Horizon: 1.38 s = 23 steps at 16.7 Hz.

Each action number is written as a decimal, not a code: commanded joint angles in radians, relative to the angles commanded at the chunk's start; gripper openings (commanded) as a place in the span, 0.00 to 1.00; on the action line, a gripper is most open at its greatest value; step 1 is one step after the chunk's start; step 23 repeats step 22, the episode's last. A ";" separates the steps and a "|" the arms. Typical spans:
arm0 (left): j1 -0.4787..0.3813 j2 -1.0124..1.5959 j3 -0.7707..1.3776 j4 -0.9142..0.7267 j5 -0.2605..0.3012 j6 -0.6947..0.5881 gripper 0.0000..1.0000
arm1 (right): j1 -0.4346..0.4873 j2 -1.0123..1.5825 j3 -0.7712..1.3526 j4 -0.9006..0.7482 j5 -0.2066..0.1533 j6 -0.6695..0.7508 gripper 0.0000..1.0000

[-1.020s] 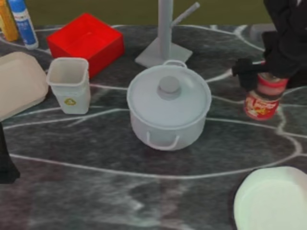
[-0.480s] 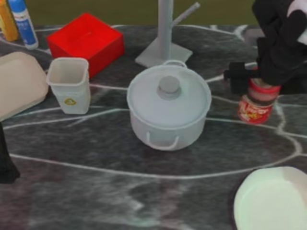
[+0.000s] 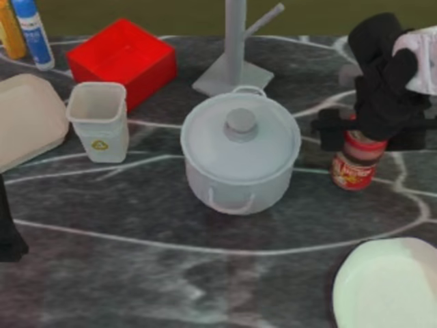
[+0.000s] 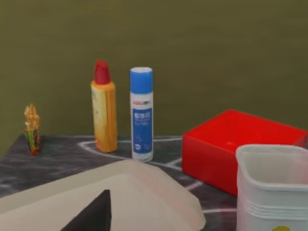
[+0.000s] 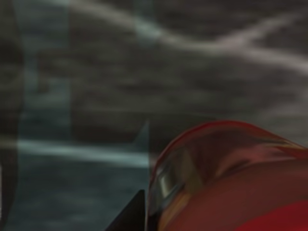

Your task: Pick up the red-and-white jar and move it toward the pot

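Note:
The red-and-white jar [image 3: 353,168] hangs tilted just right of the pot [image 3: 240,154], with a small gap between them. My right gripper [image 3: 365,133] comes down from above and is shut on the jar's red lid end. In the right wrist view the jar [image 5: 231,178] fills the near corner, with one dark fingertip [image 5: 132,216] against its side. The pot is pale grey-white with a knobbed lid and stands at the table's middle. My left arm [image 3: 7,232] is parked at the left edge; its wrist view shows only one dark finger [image 4: 96,211].
A red square box [image 3: 123,58] and a small white bin [image 3: 100,119] stand left of the pot. A grey stand [image 3: 234,61] rises behind it. A beige dish [image 3: 27,119] lies far left, two bottles [image 3: 31,31] at back left, a pale round dish [image 3: 389,283] at front right.
My right gripper has carried the jar leftward toward the pot and a little nearer the table's front. The left arm has not moved.

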 joint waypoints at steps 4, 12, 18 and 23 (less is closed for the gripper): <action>0.000 0.000 0.000 0.000 0.000 0.000 1.00 | 0.000 0.001 -0.001 0.001 0.000 0.000 0.08; 0.000 0.000 0.000 0.000 0.000 0.000 1.00 | 0.000 0.001 -0.001 0.001 0.000 0.000 0.68; 0.000 0.000 0.000 0.000 0.000 0.000 1.00 | 0.000 0.001 -0.001 0.001 0.000 0.000 1.00; 0.000 0.000 0.000 0.000 0.000 0.000 1.00 | 0.000 0.001 -0.001 0.001 0.000 0.000 1.00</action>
